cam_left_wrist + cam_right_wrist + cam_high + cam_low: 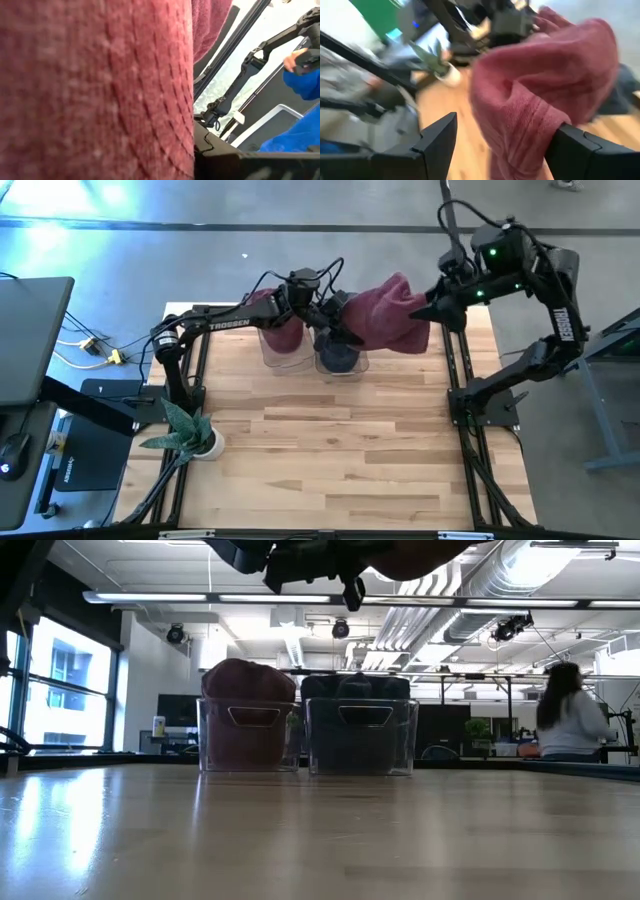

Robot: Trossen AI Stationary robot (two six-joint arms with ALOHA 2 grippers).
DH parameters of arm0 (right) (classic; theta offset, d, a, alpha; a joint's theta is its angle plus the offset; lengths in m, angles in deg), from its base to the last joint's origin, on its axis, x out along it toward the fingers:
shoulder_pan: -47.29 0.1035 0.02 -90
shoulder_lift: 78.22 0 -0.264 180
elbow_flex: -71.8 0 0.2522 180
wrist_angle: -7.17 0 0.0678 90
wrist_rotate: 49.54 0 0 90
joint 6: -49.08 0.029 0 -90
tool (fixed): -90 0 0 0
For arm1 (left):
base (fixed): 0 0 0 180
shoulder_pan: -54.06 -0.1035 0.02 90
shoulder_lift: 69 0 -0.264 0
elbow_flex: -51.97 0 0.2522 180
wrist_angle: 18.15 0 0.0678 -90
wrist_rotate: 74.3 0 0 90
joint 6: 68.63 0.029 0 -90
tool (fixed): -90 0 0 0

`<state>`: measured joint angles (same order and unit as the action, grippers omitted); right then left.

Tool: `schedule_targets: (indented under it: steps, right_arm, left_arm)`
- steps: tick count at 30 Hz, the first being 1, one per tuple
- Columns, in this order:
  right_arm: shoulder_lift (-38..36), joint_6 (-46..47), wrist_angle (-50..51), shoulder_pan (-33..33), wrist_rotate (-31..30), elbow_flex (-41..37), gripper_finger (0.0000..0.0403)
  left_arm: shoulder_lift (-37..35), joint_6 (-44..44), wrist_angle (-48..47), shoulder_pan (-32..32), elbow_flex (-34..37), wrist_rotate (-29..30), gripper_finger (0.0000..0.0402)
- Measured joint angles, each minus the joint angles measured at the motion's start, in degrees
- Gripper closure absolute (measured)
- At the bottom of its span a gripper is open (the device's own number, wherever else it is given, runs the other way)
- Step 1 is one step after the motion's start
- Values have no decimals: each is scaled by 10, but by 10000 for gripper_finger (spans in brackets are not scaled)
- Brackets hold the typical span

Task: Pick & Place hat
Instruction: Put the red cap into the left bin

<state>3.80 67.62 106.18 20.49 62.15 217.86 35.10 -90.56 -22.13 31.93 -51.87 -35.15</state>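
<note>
High view: a dark red knitted hat (392,315) hung stretched between the two grippers, above the far edge of the light wooden table (330,450).
Right gripper (432,310): it met the hat's outer end; in the right wrist view the fabric (545,95) bulged between its two dark fingers (437,137), which stood spread, with one fold lying against the other finger.
Left gripper (335,320): it reached the hat's opposite end, directly above the bins; its fingers were shut, pinching the fabric.
Left wrist view: red knit (95,90) filled the left part of the picture, close against the camera.
Bins: two clear plastic bins stood side by side, touching, below the left gripper; one (249,733) held dark red fabric, the other (361,736) dark blue fabric.
Hat position: aloft, clear of both bins, between the grippers.
Surroundings: a small potted plant in a white pot (190,432) stood near the left arm's base; a person (572,718) showed in the room beyond the table.
</note>
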Motion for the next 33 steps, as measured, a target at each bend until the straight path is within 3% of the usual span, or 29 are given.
schedule_targets:
  steps: [4, 10, 15, 19, 26, 33]
  right_arm:
    - [-11, -61, 25, 1, -30, 0, 146]
    - [-46, -132, -31, 0, -70, 0, 146]
    - [-56, -210, 1, 10, -155, 0, 146]
    - [-36, -242, 49, 26, -208, 0, 146]
    - [10, -290, 45, 49, -252, -6, 147]
    - [-34, -289, -79, 49, -208, -143, 146]
  left_arm:
    - [-14, -6, -13, -10, 1, -6, 392]
    - [-37, -29, -4, -46, 1, -7, 392]
    - [-51, -54, -8, -86, 2, -12, 392]
    - [-58, -65, 13, -101, -1, -13, 392]
    - [-71, -69, 20, -105, 0, -1, 392]
    - [-69, -80, 32, -105, 0, -2, 392]
